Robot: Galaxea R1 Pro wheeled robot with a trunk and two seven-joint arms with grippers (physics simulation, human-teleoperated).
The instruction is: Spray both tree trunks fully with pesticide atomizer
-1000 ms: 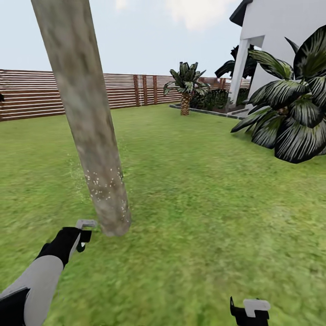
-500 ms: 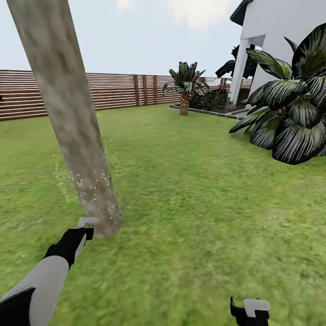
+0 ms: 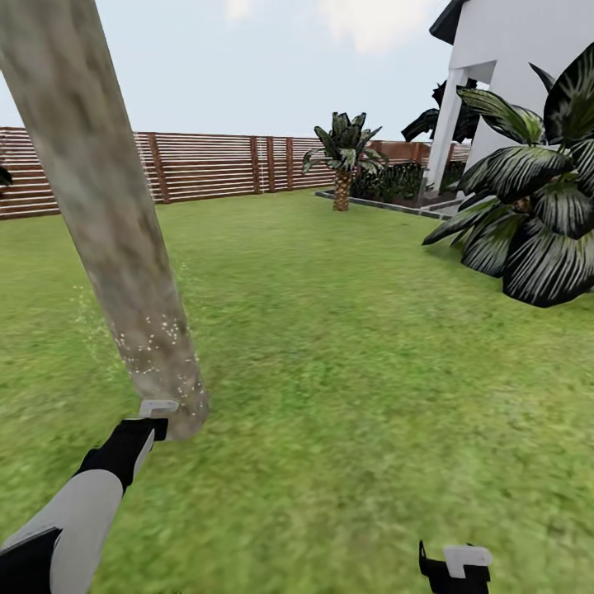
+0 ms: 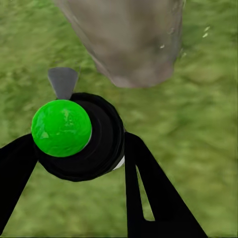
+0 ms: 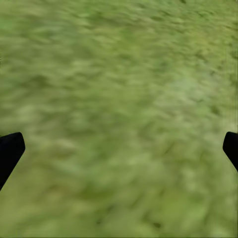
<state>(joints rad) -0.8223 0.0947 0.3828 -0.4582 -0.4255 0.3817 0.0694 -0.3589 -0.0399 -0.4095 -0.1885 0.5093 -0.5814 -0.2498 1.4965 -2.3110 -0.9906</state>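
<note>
A: Camera moved right; tree trunk now further left, pesticide specks low on it.

B: Left tool clamped on atomizer beside the base. Right tool spread, empty. Upper trunk unsprayed.

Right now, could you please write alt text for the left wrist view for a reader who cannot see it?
The black left hand grips a black round-bodied atomizer with a glossy green cap, its grey nozzle aimed at the thick pale mottled tree trunk rising from green grass.
</note>
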